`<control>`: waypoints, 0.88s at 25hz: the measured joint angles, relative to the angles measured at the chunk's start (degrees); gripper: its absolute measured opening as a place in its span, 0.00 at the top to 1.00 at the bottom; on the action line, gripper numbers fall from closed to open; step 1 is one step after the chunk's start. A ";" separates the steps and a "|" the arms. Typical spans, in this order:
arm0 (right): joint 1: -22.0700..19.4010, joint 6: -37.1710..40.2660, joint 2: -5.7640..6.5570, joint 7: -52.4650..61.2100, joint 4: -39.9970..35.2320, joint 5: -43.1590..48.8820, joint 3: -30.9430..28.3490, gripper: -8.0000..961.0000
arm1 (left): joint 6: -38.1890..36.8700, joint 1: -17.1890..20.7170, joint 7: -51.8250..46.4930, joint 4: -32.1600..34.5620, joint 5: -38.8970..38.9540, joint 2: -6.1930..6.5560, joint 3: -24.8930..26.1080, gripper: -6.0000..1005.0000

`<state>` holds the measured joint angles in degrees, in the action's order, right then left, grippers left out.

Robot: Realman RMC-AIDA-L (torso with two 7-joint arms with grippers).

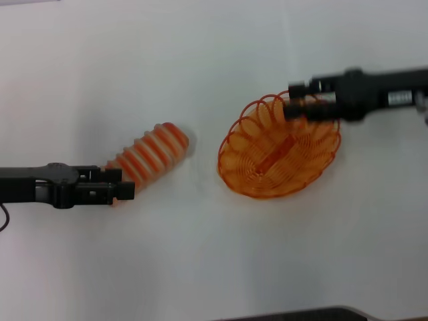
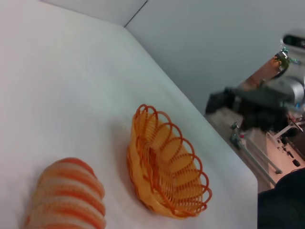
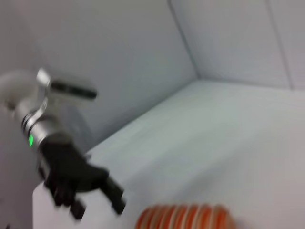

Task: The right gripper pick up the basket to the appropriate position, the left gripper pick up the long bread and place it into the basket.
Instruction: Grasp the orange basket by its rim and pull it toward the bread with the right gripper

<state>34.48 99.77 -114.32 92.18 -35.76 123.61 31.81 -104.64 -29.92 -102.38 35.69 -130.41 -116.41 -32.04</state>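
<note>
The long bread [image 1: 152, 155], cream with orange-red stripes, lies slanted on the white table left of centre. It also shows in the left wrist view [image 2: 66, 198] and the right wrist view [image 3: 186, 217]. My left gripper [image 1: 126, 187] is open at the bread's lower-left end, its fingers spread in the right wrist view [image 3: 97, 205]. The orange wire basket [image 1: 277, 152] rests on the table right of centre and shows in the left wrist view [image 2: 167, 162]. My right gripper [image 1: 294, 100] is over the basket's far right rim and looks open, blurred.
The white table [image 1: 200, 267] runs under everything. A grey wall stands behind the table's far edge [image 2: 157, 71]. Beyond the table's side edge stand equipment and metal frames [image 2: 267, 143]. A dark edge [image 1: 301, 314] shows at the near front.
</note>
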 joint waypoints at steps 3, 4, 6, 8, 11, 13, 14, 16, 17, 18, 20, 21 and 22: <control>3.90 -1.25 1.29 8.01 -1.84 1.70 0.95 0.35 | -0.30 -0.24 -0.01 0.05 0.11 0.03 -0.07 0.25; 5.48 -1.69 1.83 11.07 -2.92 3.41 1.25 0.35 | -0.44 -0.30 -0.01 0.06 0.12 0.03 -0.10 0.25; 8.20 -2.57 2.38 16.99 -6.24 8.79 1.45 0.35 | -0.58 -0.37 0.02 0.07 0.14 0.04 -0.06 0.25; 9.91 -3.68 2.46 21.10 -9.09 13.67 1.47 0.35 | -0.58 -0.27 0.20 0.07 0.15 0.04 0.03 0.25; 12.20 -7.05 2.23 25.96 -10.74 23.63 1.53 0.35 | -0.53 -0.01 0.42 0.11 0.19 0.05 0.18 0.25; 13.23 -9.80 1.83 28.08 -10.46 29.37 1.63 0.35 | -0.29 0.10 0.57 0.15 0.20 -0.01 0.20 0.25; 13.50 -11.06 1.68 28.81 -9.98 30.95 1.80 0.35 | -0.21 0.15 0.60 0.15 0.20 -0.05 0.19 0.25; 13.75 -12.59 1.50 29.94 -9.08 32.38 2.33 0.35 | -0.11 0.24 0.67 0.14 0.19 -0.14 0.18 0.25; 13.81 -13.18 1.46 30.43 -8.65 32.54 2.71 0.35 | -0.10 0.26 0.71 0.11 0.19 -0.16 0.17 0.25; 13.83 -13.64 1.44 30.95 -8.28 32.58 3.15 0.35 | -0.09 0.25 0.73 0.08 0.19 -0.16 0.16 0.25; 13.85 -14.21 1.38 31.64 -7.64 32.65 4.15 0.35 | -0.08 0.18 0.74 0.04 0.21 -0.15 0.14 0.25; 13.85 -14.26 1.29 31.76 -7.36 32.67 4.59 0.35 | -0.07 0.10 0.75 0.01 0.21 -0.12 0.14 0.25; 13.87 -14.39 1.19 31.82 -7.01 32.70 4.94 0.35 | -0.06 0.09 0.75 0.01 0.20 -0.11 0.14 0.25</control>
<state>48.35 85.38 -113.13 124.00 -42.77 156.31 36.75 -104.70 -29.84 -101.63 35.69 -130.21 -116.53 -31.90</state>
